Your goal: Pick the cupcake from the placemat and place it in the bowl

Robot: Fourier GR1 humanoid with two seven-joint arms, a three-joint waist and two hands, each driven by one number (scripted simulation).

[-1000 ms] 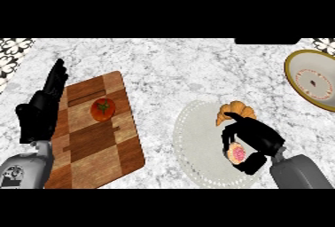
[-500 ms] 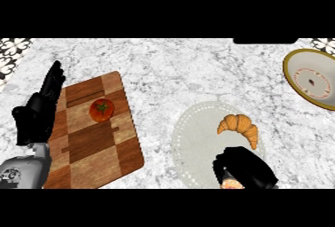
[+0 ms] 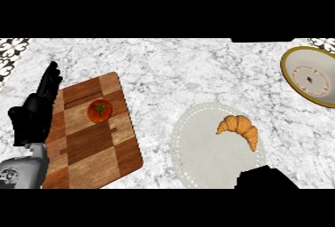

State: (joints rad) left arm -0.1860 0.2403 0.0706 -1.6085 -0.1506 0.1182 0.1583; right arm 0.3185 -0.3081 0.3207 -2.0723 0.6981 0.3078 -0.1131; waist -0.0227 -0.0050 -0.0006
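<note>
right hand lower than before | cupcake hidden | its grasp unclear

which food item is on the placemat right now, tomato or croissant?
The croissant. It lies on the pale round placemat, toward its upper right. The tomato sits on the wooden cutting board at the left.

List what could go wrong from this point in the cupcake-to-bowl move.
1. The right hand is almost out of view at the lower edge and the cupcake cannot be seen, so the hold cannot be checked.
2. The bowl sits far off at the upper right, part cut by the edge; a long carry could end short of it.
3. The croissant lies on the placemat toward the bowl and might get brushed.
</note>
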